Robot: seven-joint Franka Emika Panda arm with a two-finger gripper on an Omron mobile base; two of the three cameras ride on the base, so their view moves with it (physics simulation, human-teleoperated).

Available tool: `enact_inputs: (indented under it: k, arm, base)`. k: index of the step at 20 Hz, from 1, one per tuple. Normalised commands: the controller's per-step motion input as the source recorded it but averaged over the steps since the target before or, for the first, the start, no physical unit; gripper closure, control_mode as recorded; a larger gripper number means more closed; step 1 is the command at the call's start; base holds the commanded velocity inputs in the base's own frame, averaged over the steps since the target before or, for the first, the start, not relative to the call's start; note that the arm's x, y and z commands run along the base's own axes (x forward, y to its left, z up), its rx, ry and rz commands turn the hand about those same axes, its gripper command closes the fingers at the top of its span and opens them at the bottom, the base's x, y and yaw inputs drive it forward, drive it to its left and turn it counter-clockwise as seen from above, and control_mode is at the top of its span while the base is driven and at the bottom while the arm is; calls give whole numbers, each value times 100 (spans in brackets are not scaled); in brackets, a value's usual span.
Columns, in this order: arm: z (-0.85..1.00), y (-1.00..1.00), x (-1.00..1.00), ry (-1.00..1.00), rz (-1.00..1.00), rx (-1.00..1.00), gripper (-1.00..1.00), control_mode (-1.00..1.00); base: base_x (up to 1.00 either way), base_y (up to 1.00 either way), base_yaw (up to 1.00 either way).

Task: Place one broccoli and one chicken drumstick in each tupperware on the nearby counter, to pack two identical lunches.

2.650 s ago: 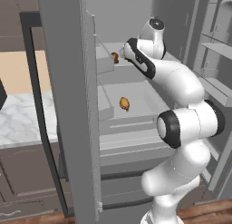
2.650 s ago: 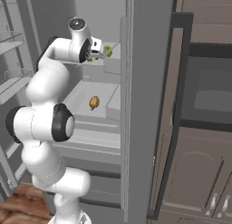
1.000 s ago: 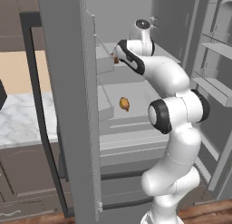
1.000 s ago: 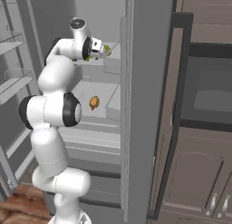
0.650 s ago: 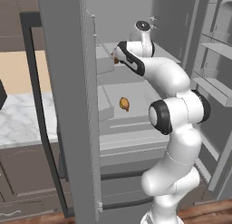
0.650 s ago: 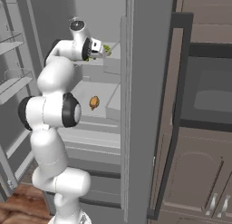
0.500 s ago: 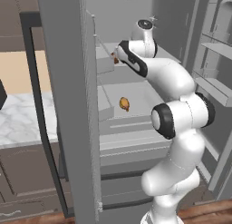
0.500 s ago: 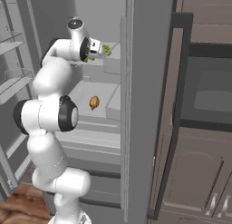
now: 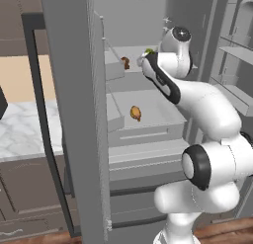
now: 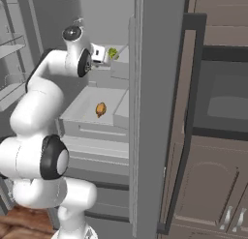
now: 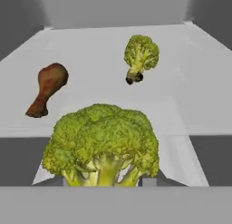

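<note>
A broccoli [image 11: 102, 146] sits close up between the dark fingertips of my gripper [image 11: 102, 180], which is shut on it at the front of the upper fridge shelf. From the base views the gripper [image 9: 147, 57] [image 10: 107, 54] reaches into the open fridge with the green broccoli [image 9: 148, 51] [image 10: 113, 52] at its tip. A second broccoli [image 11: 141, 55] lies farther back on that shelf. To its left lies a dark brown chicken drumstick [image 11: 47, 89] [image 9: 125, 63]. A golden-orange chicken drumstick [image 9: 135, 112] [image 10: 100, 109] rests on the lower shelf. The tupperware is out of view.
The grey fridge door [image 9: 74, 114] stands open on the left, with the marble counter [image 9: 24, 132] beyond it. Door shelves [image 9: 237, 50] line the right side. Dark brown cabinets and an oven [image 10: 223, 107] stand right of the fridge.
The jaws have come together on the front broccoli. The arm's elbow has dropped and swung outward; the hand has drawn back toward the front of the fridge.
</note>
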Motion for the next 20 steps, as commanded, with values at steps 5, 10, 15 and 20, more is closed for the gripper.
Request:
enact_inputs:
  k: [5,10,15,20]
  arm:
    - [0,-4,-100,-27,0,-1,100,-100]
    - [0,0,-60,-9,0,-2,100,100]
    - [0,0,0,0,0,0,100,100]
    - [0,0,0,0,0,0,100,100]
  base:
    - [0,0,0]
    - [-40,0,0]
    - [-100,0,0]
    - [-99,2,0]
